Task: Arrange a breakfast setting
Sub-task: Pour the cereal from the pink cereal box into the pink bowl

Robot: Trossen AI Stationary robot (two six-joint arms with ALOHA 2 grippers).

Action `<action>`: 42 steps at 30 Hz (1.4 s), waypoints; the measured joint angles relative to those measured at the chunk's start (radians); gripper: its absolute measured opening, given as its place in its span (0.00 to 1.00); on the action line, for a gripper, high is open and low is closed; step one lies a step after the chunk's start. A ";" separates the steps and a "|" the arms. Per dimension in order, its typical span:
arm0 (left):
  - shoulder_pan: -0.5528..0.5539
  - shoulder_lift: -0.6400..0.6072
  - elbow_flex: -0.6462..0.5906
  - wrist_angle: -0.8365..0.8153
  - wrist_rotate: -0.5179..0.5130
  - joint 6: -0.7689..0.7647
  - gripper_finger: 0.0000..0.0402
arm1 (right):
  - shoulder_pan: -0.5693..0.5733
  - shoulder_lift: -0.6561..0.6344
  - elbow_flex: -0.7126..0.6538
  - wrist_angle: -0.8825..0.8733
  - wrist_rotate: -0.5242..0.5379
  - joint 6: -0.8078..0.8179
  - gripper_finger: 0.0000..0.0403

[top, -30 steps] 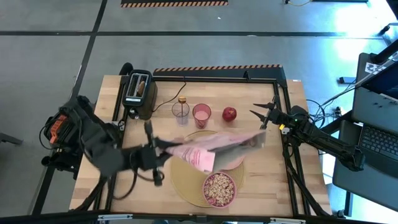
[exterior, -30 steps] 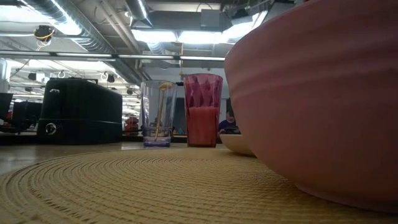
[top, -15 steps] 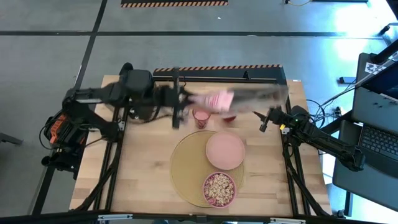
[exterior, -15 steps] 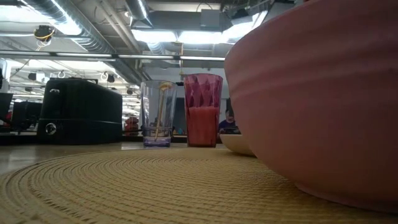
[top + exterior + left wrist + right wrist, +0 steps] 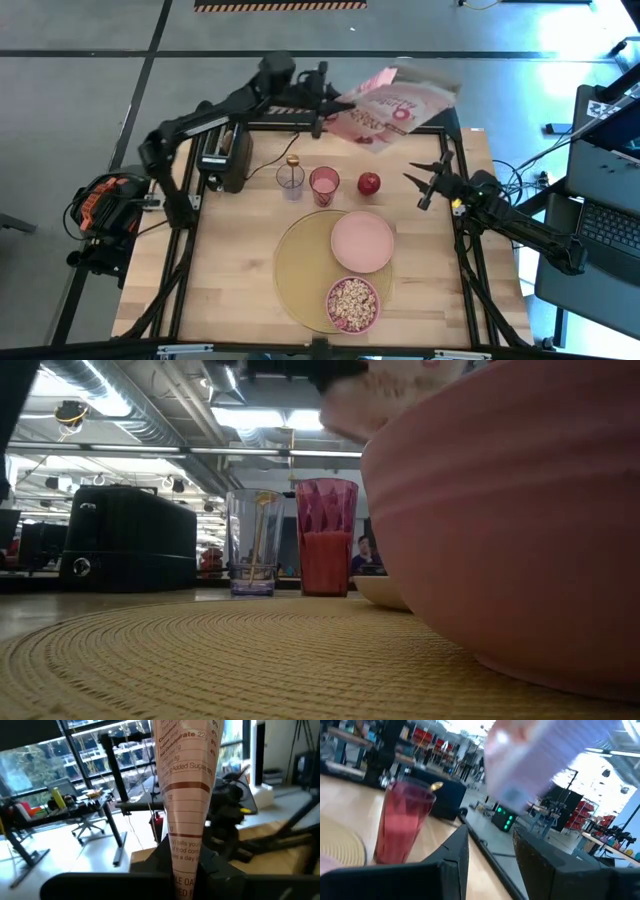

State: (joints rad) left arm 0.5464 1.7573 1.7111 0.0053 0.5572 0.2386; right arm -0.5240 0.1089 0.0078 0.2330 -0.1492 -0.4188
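Cereal box (image 5: 392, 106) in left end effector (image 5: 322, 102)

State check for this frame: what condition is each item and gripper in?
cereal box: held aloft past the table's far edge
left gripper: shut on cereal box
right gripper: open, empty, right of apple
bowl: filled with cereal, on placemat
plate: empty
pink glass: upright, part full
apple: on table

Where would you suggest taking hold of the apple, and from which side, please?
Probably from straight above, fingers closing across the widest part of the apple. It is round and sits alone on bare wood, the pink glass to one side and the plate nearer the front, so a top approach avoids both. The open right gripper waits closest.
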 joint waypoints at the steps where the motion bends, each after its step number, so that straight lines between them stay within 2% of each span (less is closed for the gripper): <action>1: 0.020 0.031 0.000 0.054 0.023 -0.028 0.04 | 0.000 0.000 0.000 0.013 0.004 0.014 0.31; 6: 0.109 0.125 0.000 0.230 0.150 -0.143 0.04 | 0.000 0.000 0.000 0.087 0.092 0.062 0.31; 9: 0.138 0.137 0.000 0.238 0.216 -0.157 0.04 | 0.000 0.000 0.000 0.156 0.171 0.050 0.32; 12: 0.148 0.136 0.000 0.236 0.291 -0.155 0.04 | 0.000 0.000 0.000 0.249 0.242 0.018 0.37; 16: 0.146 0.136 0.000 0.239 0.360 -0.155 0.04 | 0.000 0.000 0.000 0.305 0.266 0.028 0.54; 21: 0.145 0.136 0.000 0.242 0.366 -0.129 0.04 | 0.000 0.009 0.004 0.348 0.222 0.126 0.80; 24: 0.135 0.136 0.000 0.244 0.381 -0.117 0.04 | 0.000 0.046 0.046 0.344 0.204 0.178 0.90; 29: 0.111 0.136 0.000 0.244 0.409 -0.091 0.04 | 0.001 0.178 0.138 0.383 0.156 0.223 0.96; 31: 0.102 0.136 0.000 0.244 0.408 -0.072 0.04 | 0.000 0.251 0.164 0.445 0.155 0.239 0.96; 37: 0.099 0.136 0.000 0.244 0.391 -0.048 0.04 | 0.001 0.505 0.236 0.615 0.063 0.316 0.96; 42: 0.098 0.136 0.000 0.239 0.397 -0.045 0.04 | 0.001 0.687 0.306 0.707 0.041 0.329 0.96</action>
State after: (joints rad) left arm 0.6449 1.8935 1.7111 0.2442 0.9546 0.1940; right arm -0.5232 0.7954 0.3136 0.9400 -0.1086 -0.0895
